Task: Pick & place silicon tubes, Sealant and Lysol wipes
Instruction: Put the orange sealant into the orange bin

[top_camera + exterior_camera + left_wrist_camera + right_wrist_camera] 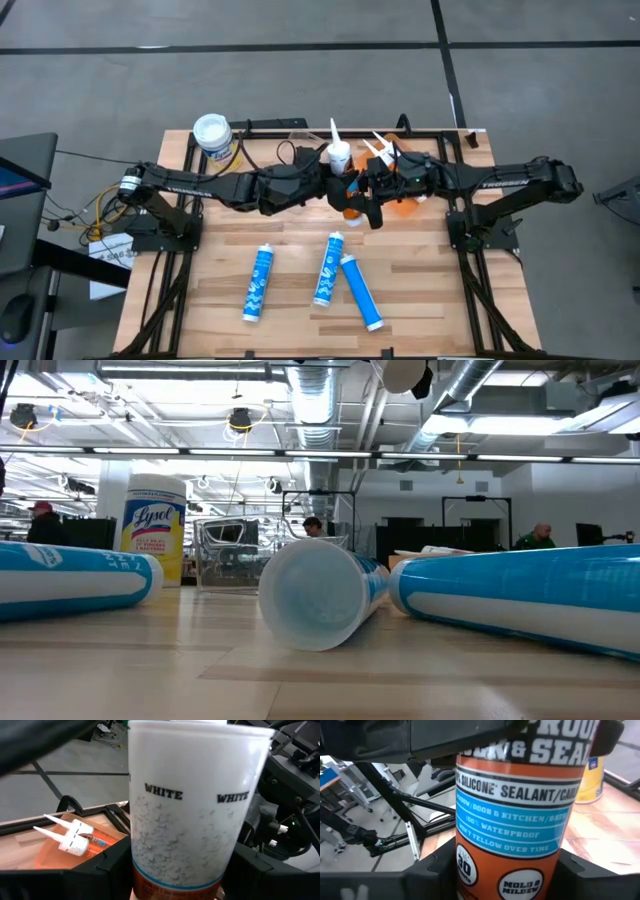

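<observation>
Holding one orange sealant cartridge (343,172) between both arms over the back-middle of the tabletop (300,320): left gripper (322,186) and right gripper (368,190) meet on it from opposite sides. Left wrist view shows the white upper body of the cartridge, fingers (112,865) dark on either side of it; right wrist view shows the orange "silicone sealant" label framed the same way. Judgement: both grippers set at a medium width around the same tube, looks like a handover. Can't tell from these views which gripper actually bears the load, contact lines are mostly hidden.

Other items: orange tray (395,170) w/ two more orange cartridges behind the grippers; Lysol wipes (215,140) upright at back-left corner, well apart; three blue tubes (333,268) lying on front half of the tabletop, untouched.

Risks from here:
- Neither gripper firm at the same instant → tube drops, could roll toward the blue tubes or off the edge.
- Both firm and arms pull apart → tube twists, nozzle (335,130) may knock the tray rim.
- Smooth round body + mid-body grip → slip/tilt when one side lets go.
- Arms crowded close; finger-to-finger contact likely if either shifts sideways.
</observation>
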`<state>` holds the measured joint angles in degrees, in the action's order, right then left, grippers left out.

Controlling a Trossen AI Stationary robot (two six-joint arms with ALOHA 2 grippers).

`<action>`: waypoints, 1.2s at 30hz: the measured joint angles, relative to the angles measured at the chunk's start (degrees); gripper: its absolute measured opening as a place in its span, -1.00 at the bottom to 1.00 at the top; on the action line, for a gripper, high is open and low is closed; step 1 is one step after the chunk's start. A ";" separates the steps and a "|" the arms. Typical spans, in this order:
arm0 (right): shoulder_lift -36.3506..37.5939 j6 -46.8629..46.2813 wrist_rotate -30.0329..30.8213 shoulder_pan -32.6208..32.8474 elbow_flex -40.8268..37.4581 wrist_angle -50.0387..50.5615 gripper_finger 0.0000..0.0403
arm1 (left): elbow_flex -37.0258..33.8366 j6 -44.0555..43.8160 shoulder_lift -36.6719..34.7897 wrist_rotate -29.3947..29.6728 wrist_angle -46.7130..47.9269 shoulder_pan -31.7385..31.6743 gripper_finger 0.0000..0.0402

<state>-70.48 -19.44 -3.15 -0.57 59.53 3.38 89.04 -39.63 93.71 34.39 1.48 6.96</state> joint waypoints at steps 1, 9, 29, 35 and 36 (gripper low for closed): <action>0.03 0.04 0.48 -0.04 0.00 0.18 -0.06 | 0.02 0.22 -0.02 -0.59 0.06 -0.02 0.12; 1.81 0.69 1.07 -1.89 0.00 3.94 -0.07 | 0.05 0.86 0.03 -2.57 1.58 -0.02 0.13; 2.74 0.94 14.08 -8.35 0.07 31.22 -0.08 | 0.07 -9.87 -0.61 -0.61 31.67 -0.16 0.67; 1.34 4.94 21.11 -12.07 0.04 41.09 -0.08 | -0.04 -21.48 0.03 0.05 47.48 -0.09 0.67; 0.88 5.66 21.89 -12.71 0.06 40.95 -0.08 | -0.02 -22.82 0.03 0.40 48.70 -0.09 0.67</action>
<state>-69.59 -13.78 18.74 -13.28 59.59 44.34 89.02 -62.45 93.73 34.78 50.18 6.87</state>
